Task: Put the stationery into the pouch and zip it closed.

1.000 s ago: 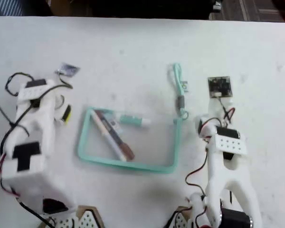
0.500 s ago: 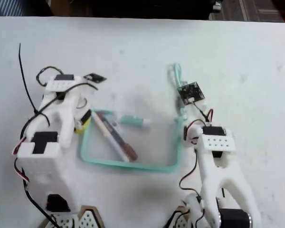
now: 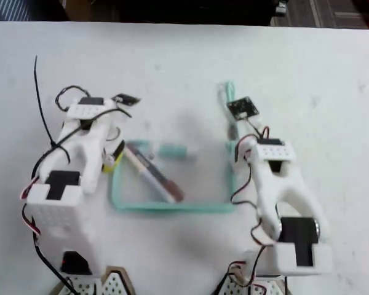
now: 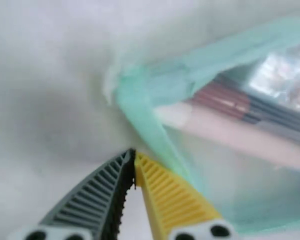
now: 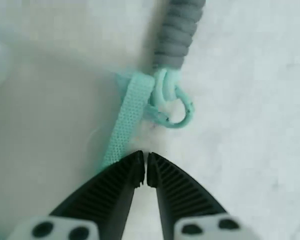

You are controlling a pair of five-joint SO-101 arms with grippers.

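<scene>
On the white worktop (image 3: 172, 61), the clear plastic pouch with mint-green trim (image 3: 172, 206) already holds the white and maroon pens (image 3: 160, 180), so zipping seemingly remains, with the left claw (image 4: 134, 157) clenched at its 9 o'clock edge and the right claw (image 5: 144, 167) clenched beside the mint zipper ring (image 5: 174, 107) at 2 o'clock.

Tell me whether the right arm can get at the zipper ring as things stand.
Probably yes: the right gripper sits just short of the ring with nothing between, though its shut jaws must open first.
</scene>
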